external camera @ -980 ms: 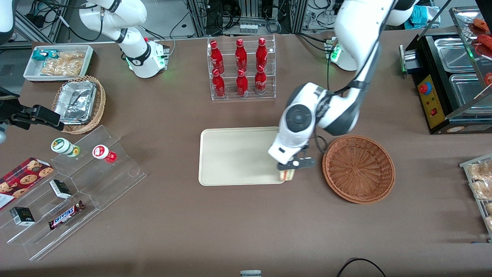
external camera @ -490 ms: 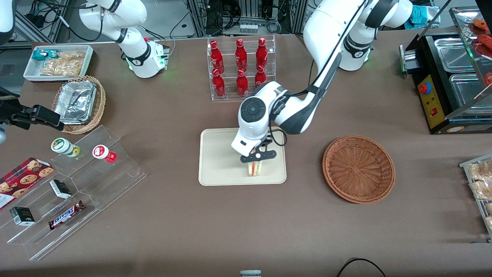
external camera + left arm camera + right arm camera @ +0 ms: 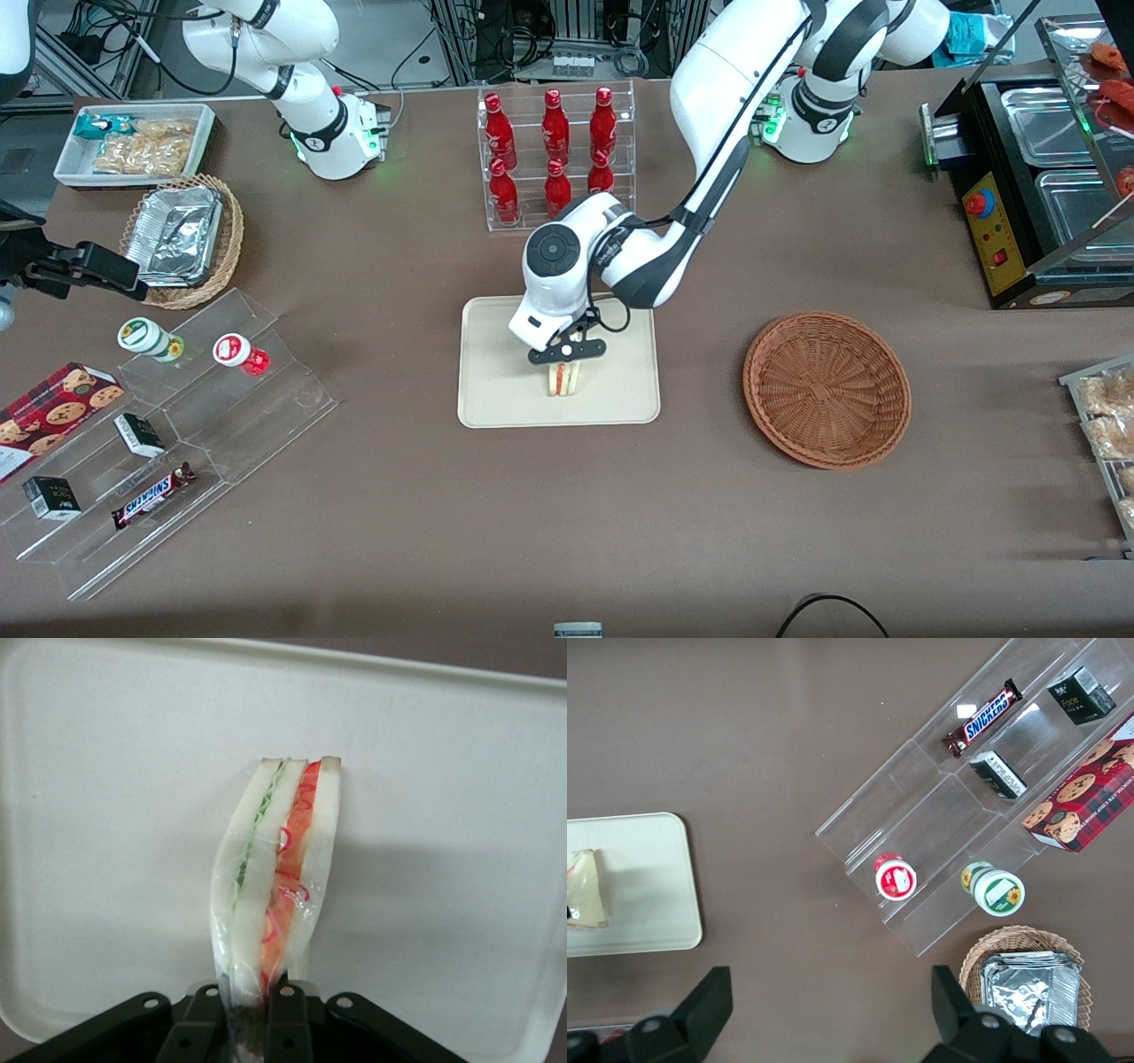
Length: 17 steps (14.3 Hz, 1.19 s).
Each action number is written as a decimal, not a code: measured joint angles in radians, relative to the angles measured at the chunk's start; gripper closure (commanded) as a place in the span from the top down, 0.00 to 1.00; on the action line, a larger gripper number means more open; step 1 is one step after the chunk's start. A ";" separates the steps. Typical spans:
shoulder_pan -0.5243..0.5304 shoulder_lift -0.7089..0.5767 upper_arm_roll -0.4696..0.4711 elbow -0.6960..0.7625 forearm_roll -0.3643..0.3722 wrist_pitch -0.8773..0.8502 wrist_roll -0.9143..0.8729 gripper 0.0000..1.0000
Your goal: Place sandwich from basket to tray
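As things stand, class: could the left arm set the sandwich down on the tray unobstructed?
Probably yes. The gripper, shut on the sandwich, hangs over bare tray; nothing else lies on it.

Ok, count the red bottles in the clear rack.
6 red bottles in the clear rack: three upper, three lower; the arm partly covers one. The hand holds the sandwich over the tray.

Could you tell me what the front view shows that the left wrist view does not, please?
Of the two, only the front view shows the empty basket, the bottle rack and the snack shelf. The left wrist view shows more clearly the red and green filling layers along the sandwich's cut edge, pinched between the fingers. Both show the hand shut on the sandwich over the tray.
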 measured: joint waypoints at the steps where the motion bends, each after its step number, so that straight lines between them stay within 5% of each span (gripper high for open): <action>1: -0.004 0.000 0.000 0.003 0.000 0.000 0.000 1.00; 10: 0.011 -0.120 0.085 0.037 0.002 -0.230 -0.023 1.00; 17: 0.188 -0.311 0.099 -0.147 0.002 -0.293 0.090 1.00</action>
